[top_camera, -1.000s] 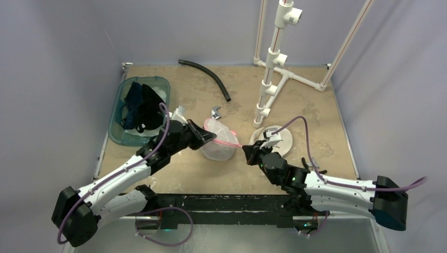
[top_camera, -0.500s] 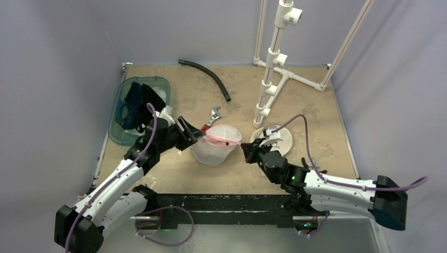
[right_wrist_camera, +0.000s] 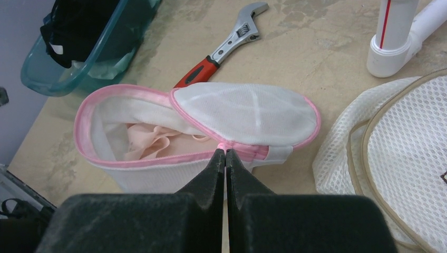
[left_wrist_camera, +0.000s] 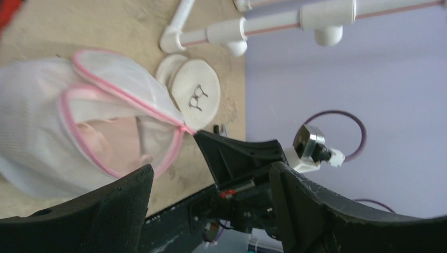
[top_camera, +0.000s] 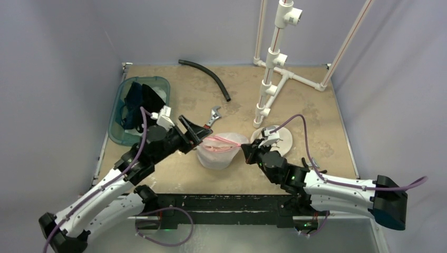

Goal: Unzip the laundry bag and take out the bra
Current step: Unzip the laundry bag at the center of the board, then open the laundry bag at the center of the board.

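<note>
While our right gripper (right_wrist_camera: 225, 153) pinches one laundry bag (right_wrist_camera: 248, 113) at its rim, left gripper (top_camera: 196, 130) gapes beside; one bra (right_wrist_camera: 153, 145) inside.

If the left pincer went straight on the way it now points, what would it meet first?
Most likely the open laundry bag, at its pink rim nearest the left pincer; depth is hard to judge.

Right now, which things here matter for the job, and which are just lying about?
Job: bag, bra, right end effector pinching the bag, left end effector open.
Lying about: wrench, hose, bin of clothes, pipe stand, white pouch.
</note>
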Controlling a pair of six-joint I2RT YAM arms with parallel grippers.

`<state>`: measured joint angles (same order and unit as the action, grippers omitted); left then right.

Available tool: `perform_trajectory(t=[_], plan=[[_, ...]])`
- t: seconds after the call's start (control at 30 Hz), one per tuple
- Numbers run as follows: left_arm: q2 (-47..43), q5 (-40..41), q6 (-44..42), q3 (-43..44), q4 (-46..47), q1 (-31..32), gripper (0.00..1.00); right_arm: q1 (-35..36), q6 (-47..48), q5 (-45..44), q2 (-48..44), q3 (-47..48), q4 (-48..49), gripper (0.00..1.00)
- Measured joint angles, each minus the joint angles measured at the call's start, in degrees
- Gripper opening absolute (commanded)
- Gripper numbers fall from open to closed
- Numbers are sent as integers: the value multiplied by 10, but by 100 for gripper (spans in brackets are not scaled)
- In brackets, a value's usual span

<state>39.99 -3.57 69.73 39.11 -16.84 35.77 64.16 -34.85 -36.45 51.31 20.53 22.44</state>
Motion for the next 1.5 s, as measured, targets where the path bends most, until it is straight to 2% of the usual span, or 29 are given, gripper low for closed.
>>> perform_trajectory(t=[0.1,0.17,0.27,0.4,0.57,0.63,0.8,0.97,1.07,1.33,1.5], plan=[[36,65,44,0,20,106,80,0,0,0,5,0,0,0],[90,109,63,11,27,172,80,0,0,0,5,0,0,0],[180,139,80,31,46,223,81,0,0,0,4,0,-2,0],[263,165,91,45,63,231,81,0,0,0,-5,0,-5,0],[320,178,92,66,82,216,81,0,0,1,-23,-1,-12,0],[337,177,92,69,91,203,78,0,2,2,-27,-2,-12,0],[362,177,94,69,104,171,58,0,8,9,-36,-9,-12,0],[381,173,92,69,123,158,20,0,18,17,-49,-17,-12,0],[390,165,92,69,145,154,0,0,24,17,-59,-20,-12,0],[390,155,87,66,180,152,0,0,24,15,-72,-22,-25,0],[344,154,85,43,176,140,0,0,-1,12,-73,-23,-49,0]])
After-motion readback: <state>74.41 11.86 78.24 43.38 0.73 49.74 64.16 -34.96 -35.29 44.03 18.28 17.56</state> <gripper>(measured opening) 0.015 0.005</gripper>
